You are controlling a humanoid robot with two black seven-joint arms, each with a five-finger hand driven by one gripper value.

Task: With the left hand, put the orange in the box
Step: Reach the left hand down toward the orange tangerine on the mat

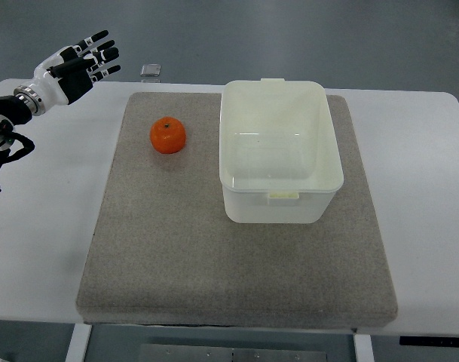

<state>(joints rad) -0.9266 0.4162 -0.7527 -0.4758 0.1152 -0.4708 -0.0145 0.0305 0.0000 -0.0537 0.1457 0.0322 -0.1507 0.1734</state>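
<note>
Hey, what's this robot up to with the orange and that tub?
Nothing is being held yet. The robot's left hand hovers with fingers spread above the table's far left corner. The orange sits untouched on the grey mat, left of the empty white box. The job is to put the orange in the box, and that hasn't started. The right arm isn't in view.
</note>
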